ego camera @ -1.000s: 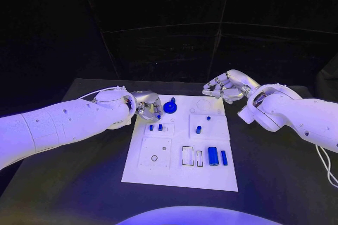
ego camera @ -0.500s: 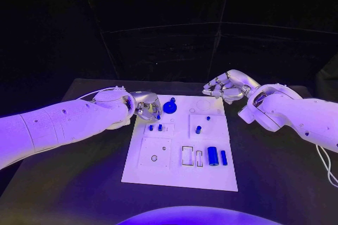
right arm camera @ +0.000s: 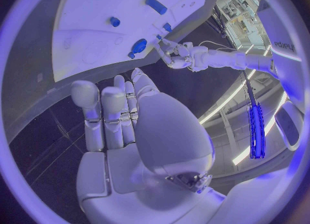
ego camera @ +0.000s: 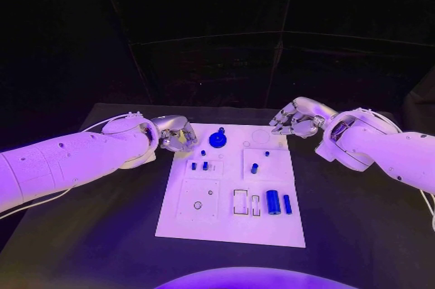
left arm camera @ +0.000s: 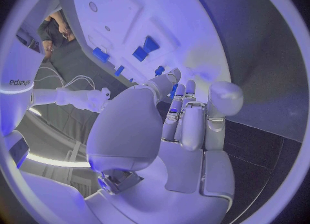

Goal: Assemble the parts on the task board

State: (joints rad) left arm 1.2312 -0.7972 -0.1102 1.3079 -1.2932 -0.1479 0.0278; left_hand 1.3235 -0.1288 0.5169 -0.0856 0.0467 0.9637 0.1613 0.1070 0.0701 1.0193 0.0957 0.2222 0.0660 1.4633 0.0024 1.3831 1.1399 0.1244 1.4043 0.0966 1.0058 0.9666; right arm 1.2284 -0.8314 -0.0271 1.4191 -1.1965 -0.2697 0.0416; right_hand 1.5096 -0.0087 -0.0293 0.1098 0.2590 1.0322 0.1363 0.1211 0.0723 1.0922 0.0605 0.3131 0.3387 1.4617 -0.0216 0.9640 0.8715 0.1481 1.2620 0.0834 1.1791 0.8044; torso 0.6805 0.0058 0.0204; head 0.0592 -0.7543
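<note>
The white task board (ego camera: 281, 229) lies in the middle of the black table. A round blue part (ego camera: 217, 139) stands near its far edge, with small blue pegs (ego camera: 205, 166) just in front of it and another peg (ego camera: 254, 168) to their right. A thick blue cylinder (ego camera: 273, 201) and a thinner one (ego camera: 287, 203) lie nearer me. My left hand (ego camera: 176, 133) hovers at the board's far left corner, fingers curled and holding nothing (left arm camera: 187, 125). My right hand (ego camera: 295, 120) hangs over the far right corner, also holding nothing (right arm camera: 123, 115).
Rectangular recesses (ego camera: 241, 200) and a round hole (ego camera: 198, 205) mark the board's near half. Black table (ego camera: 363, 226) surrounds the board on all sides. In the right wrist view the board (right arm camera: 97, 22) and my left hand (right arm camera: 173, 53) lie beyond the fingers.
My left hand has drawn back leftward, away from the round blue part. My right hand has shifted slightly to the right. No part has moved.
</note>
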